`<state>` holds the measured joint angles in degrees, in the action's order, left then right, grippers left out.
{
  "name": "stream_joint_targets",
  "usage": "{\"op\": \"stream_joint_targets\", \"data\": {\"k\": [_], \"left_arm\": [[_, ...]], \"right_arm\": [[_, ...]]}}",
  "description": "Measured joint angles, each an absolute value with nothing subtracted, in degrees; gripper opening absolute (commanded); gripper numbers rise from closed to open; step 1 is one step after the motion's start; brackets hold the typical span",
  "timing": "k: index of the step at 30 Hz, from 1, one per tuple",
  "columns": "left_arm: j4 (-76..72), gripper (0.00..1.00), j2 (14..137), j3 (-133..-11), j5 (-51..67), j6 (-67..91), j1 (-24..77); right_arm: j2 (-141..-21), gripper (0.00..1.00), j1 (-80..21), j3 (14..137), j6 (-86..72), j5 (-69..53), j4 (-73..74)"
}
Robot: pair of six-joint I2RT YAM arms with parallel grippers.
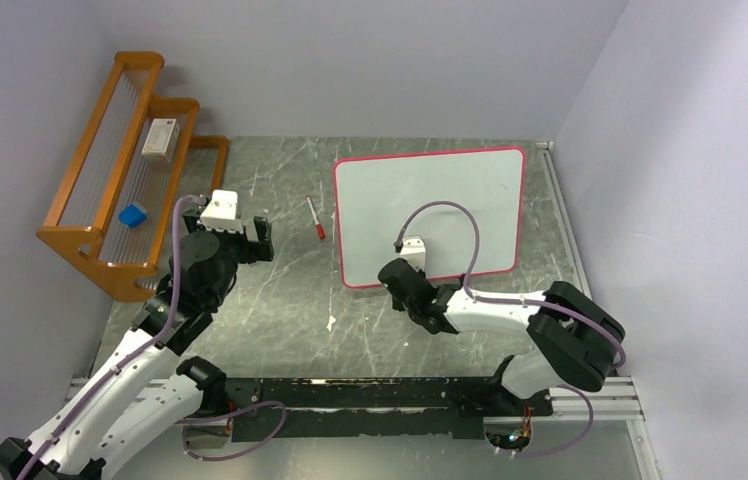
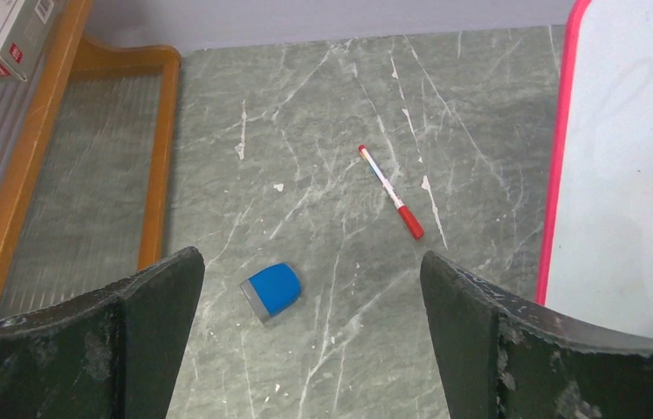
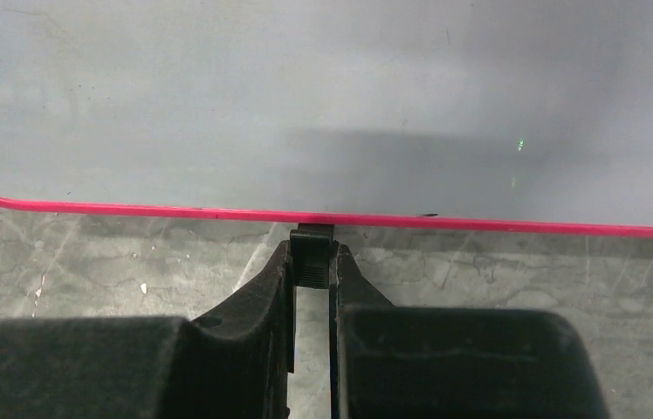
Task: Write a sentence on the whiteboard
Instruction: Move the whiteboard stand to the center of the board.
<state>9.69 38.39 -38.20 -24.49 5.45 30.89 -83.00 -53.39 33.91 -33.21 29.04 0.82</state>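
Though hidden overhead, whiteboard foot in right hand.

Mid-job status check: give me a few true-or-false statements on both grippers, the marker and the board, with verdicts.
1. The left gripper is open and holds nothing. True.
2. The marker is held in the right gripper. False: it lies on the table, left of the whiteboard, and neither gripper touches it.
3. The right gripper is at the whiteboard's near edge, closed on a small black foot there. True.
4. A sentence is written on the whiteboard. False: no writing shows on its white surface.
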Motion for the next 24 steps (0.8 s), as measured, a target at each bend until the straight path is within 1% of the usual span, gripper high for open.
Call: {"op": "stream_joint_targets", "data": {"k": [7, 14, 20, 24], "left_arm": [[9.78, 0.98, 41.47, -38.98, -24.75, 8.64, 29.41], [12.88, 0.98, 49.82, -43.55, -24.99, 12.32, 28.91], [15.40, 0.98, 60.29, -49.95, -22.90, 16.03, 28.88], [17.87, 0.94, 70.24, -55.72, -21.74, 19.14, 28.58]], "right_arm": [[-79.46, 0.48, -53.76, 32.75, -33.69, 28.53, 2.11], [-74.85, 0.70, -54.00, 32.75, -33.15, 28.34, 2.15], [-67.02, 0.81, -54.02, 32.73, -31.20, 29.98, 3.92], [-61.23, 0.85, -54.02, 32.73, -28.88, 32.86, 5.13]]}}
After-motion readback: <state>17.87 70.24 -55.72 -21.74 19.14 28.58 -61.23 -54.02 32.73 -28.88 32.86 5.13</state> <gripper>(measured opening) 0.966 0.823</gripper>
